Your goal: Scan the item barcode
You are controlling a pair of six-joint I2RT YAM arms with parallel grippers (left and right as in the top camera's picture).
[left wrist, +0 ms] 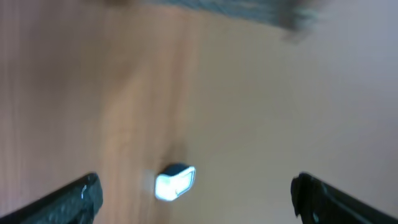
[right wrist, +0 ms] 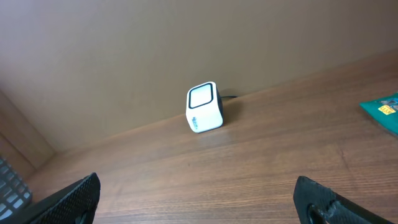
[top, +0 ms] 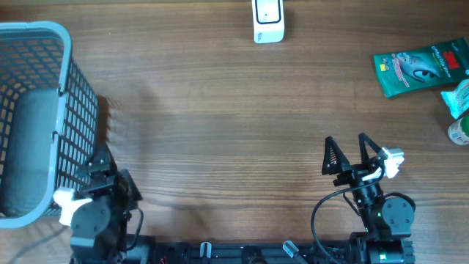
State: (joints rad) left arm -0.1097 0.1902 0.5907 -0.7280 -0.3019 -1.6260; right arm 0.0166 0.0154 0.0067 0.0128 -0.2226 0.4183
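The white barcode scanner (top: 268, 20) stands at the table's far edge, window facing the arms; it also shows as the scanner (right wrist: 204, 107) ahead in the right wrist view and as a blurred bright scanner (left wrist: 175, 182) in the left wrist view. A green packet (top: 420, 66) lies at the far right, its corner the packet (right wrist: 384, 112) at the right wrist view's edge. My right gripper (top: 349, 152) (right wrist: 198, 186) is open and empty over bare wood, well short of the packet. Beside the basket, my left gripper (top: 106, 167) (left wrist: 198, 202) hangs open and empty.
A grey mesh basket (top: 69, 110) fills the left side, close against my left arm; its corner is the basket (right wrist: 12, 183) in the right wrist view. A light green pack (top: 459, 99) and a small bottle (top: 460, 132) sit at the right edge.
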